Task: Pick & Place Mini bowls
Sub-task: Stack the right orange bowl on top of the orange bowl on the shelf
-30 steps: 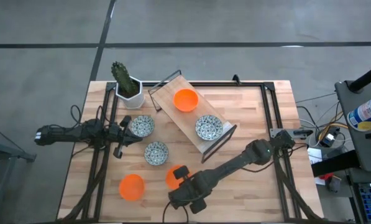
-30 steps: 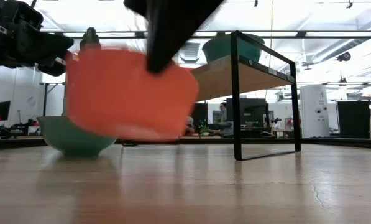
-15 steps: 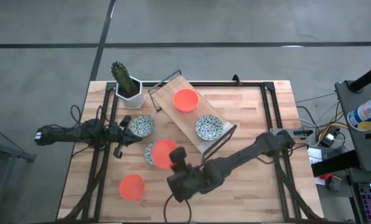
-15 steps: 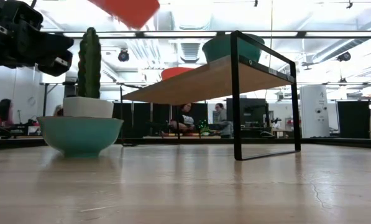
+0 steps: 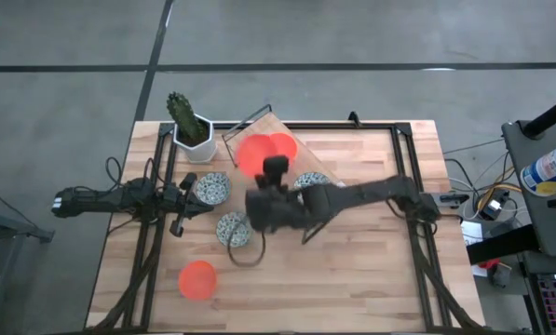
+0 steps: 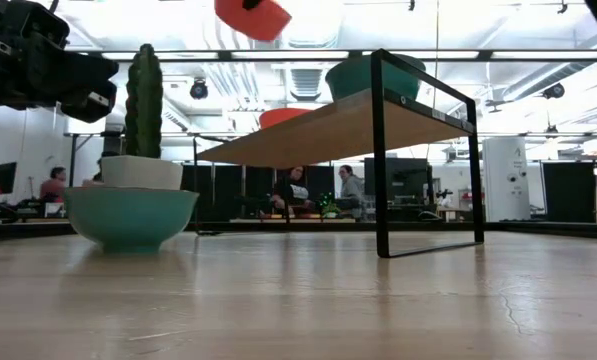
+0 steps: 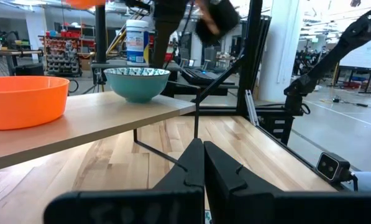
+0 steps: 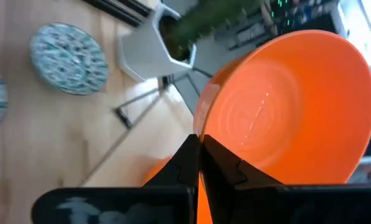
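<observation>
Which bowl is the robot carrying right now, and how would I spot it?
Start at the wooden shelf standing slantwise near the table's back edge, beside the cactus. Over its cactus-side end, the right hand holds an orange bowl up in the air by its rim. It is the only bowl off a surface: one orange bowl sits on the shelf just beside it, another on the table's front.

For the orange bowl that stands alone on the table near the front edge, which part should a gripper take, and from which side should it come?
Take the lone orange bowl by its rim, coming straight down from above. It sits upright with its mouth open upward, so one finger can probably go inside and one outside the thin wall. Nothing stands close to it, so any point on the rim should serve.
</observation>
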`<state>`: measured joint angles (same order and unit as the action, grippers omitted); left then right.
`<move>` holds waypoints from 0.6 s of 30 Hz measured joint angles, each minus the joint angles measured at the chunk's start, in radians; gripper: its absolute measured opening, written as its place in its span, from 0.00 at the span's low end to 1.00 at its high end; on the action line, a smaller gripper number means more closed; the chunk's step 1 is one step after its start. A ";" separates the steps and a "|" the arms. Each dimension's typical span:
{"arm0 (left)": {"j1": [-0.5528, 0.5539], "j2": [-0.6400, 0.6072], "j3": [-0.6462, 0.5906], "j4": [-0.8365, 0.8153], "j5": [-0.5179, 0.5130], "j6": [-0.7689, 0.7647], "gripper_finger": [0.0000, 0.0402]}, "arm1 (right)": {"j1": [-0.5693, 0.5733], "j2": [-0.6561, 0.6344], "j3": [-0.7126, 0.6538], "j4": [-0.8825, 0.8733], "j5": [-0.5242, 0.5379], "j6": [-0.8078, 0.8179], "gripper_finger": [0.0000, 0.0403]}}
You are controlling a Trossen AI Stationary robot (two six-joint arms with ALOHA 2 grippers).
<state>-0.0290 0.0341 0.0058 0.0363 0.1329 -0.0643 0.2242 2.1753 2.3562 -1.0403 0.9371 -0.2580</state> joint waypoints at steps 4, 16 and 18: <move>0.000 0.000 0.000 0.000 0.000 0.000 0.00 | -0.085 -0.025 0.000 -0.003 -0.111 0.028 0.02; 0.000 0.000 0.000 0.000 0.000 0.000 0.00 | -0.264 -0.061 0.000 -0.211 -0.407 0.192 0.02; 0.000 0.000 0.000 0.000 0.000 0.000 0.00 | -0.284 -0.061 0.000 -0.234 -0.472 0.216 0.02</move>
<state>-0.0291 0.0345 0.0058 0.0364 0.1329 -0.0639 -0.0602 2.1139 2.3562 -1.2747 0.4651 -0.0416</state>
